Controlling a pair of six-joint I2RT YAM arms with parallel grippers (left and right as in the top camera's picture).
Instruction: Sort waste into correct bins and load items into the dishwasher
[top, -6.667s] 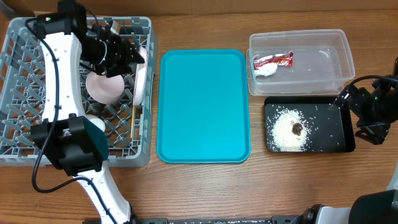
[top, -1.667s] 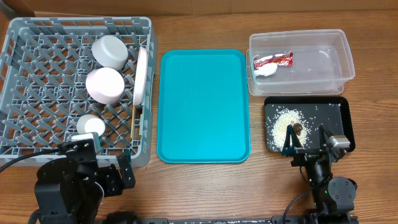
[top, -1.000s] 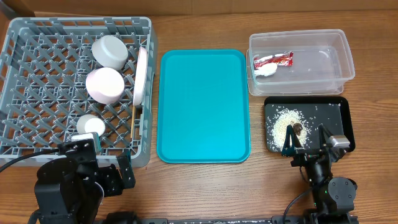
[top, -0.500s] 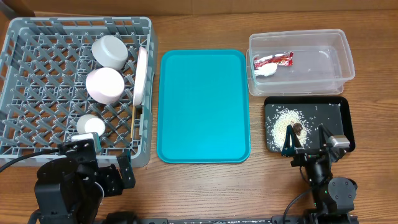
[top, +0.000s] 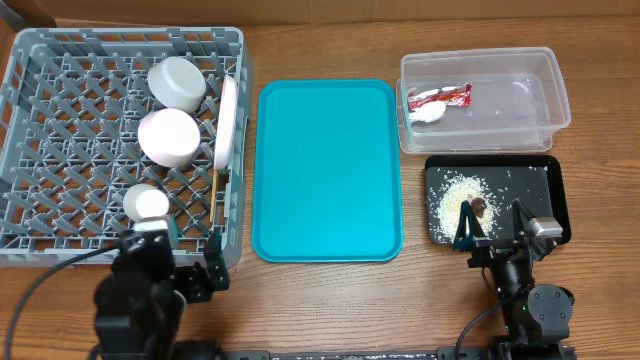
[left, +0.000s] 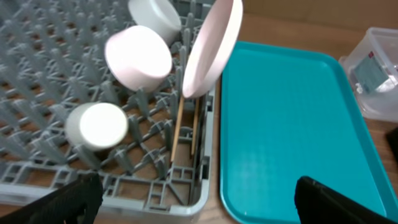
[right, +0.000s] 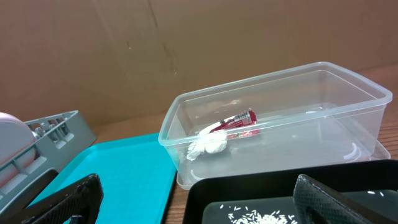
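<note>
The grey dishwasher rack (top: 60, 80) holds a pale bowl (top: 177, 83), a pink cup (top: 168, 136), a small white cup (top: 148, 203), a white plate (top: 228, 122) standing on edge, and chopsticks (top: 216, 190). A red-and-white wrapper (top: 438, 97) and a tissue wad (top: 427, 114) lie in the clear tub (top: 520, 120). Rice (top: 455, 205) and a brown lump (top: 479, 208) lie on the black tray (top: 530, 195). My left gripper (left: 202, 208) hangs open and empty by the rack's near right corner. At the black tray's near edge my right gripper (right: 205, 205) is open and empty.
A teal serving tray (top: 326, 170) lies between the rack and the two bins, with nothing on it. Bare wooden table runs along the front edge between my two arms. A brown cardboard wall stands behind the tub in the right wrist view.
My left arm has moved from over the rack to its near right corner. The right arm has moved too; the waste has not.
</note>
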